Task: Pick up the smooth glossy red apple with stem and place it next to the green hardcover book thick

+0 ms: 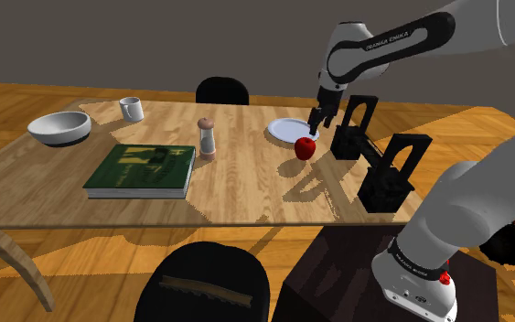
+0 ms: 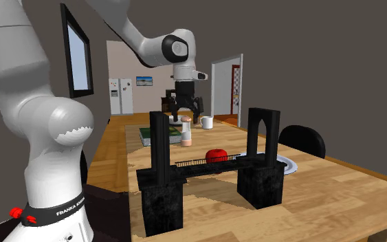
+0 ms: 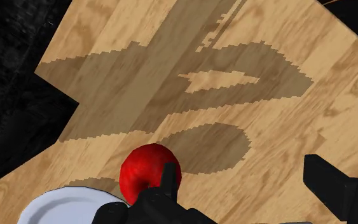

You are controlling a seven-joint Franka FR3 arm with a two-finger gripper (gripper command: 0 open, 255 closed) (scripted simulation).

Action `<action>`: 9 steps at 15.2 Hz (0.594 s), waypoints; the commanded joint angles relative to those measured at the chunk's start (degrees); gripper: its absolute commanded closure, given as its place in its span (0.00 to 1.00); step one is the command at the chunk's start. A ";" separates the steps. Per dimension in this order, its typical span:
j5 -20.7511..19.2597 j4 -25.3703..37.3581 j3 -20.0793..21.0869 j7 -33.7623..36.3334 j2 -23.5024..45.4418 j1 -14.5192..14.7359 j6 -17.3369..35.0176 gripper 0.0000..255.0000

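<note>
Table, wood, carries everything. Black two-post rack stands on it toward the shoulder view's right. Green book lies flat well off toward that view's left, w/ a small shaker upright btwn it and the work spot. White plate sits just beside the target. Gripper hangs above the table, pointing down, jaws spread apart w/ nothing btwn them, so it holds nothing. Red apple rests on bare wood btwn plate and rack, close to the plate rim, its shadow beside it. Key relation, per wrist view: the apple isn't centred in the gap. It lies off to one side, under and outboard of the plate-side finger, while the other finger stands over empty wood. A straight descent would, I judge, bring that plate-side finger down onto the fruit, not around it. So the next move prob. needs a sideways shift toward the plate until the apple sits midway, then down. Fruit is roundish, so there's no long axis to line up w/; the stem is too small to make out. Risk: a nudge could roll it against the plate rim. Grasp not yet begun, and the carry past the shaker to the book is all to come.
</note>
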 commanded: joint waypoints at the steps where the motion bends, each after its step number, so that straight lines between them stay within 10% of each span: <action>1: 0.15 1.81 -1.18 -1.64 4.03 -0.18 2.94 0.00; 9: 4.24 11.46 -4.82 -9.48 20.71 -1.49 12.20 0.00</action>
